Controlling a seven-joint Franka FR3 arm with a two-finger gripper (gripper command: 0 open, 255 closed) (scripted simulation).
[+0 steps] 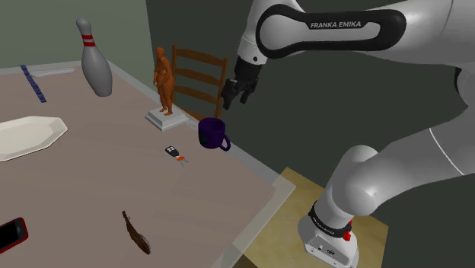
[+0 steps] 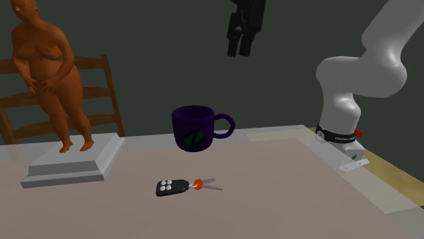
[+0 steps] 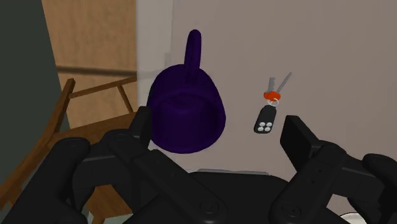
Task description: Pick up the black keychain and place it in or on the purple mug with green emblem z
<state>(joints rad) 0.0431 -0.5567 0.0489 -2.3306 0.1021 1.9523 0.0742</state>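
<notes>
A black key fob with an orange ring and keys, the keychain (image 1: pixel 175 153) (image 2: pixel 180 186) (image 3: pixel 268 114), lies flat on the table in front of the purple mug (image 1: pixel 212 133) (image 2: pixel 196 127) (image 3: pixel 188 114). The mug stands upright near the table's edge, a green emblem on its side. My gripper (image 1: pixel 235 94) (image 2: pixel 241 37) (image 3: pixel 216 137) hangs well above the mug, open, with nothing between its fingers. In the wrist view the mug lies between the fingers far below and the keychain sits close to one fingertip (image 3: pixel 298 137).
An orange figurine on a grey base (image 1: pixel 164 84) (image 2: pixel 61 102) stands near the mug, with a wooden chair (image 1: pixel 199 76) behind the table. A bowling pin (image 1: pixel 94 58), white plate (image 1: pixel 27 135), brown object (image 1: pixel 137 233) and red-edged phone (image 1: pixel 11 234) lie farther off.
</notes>
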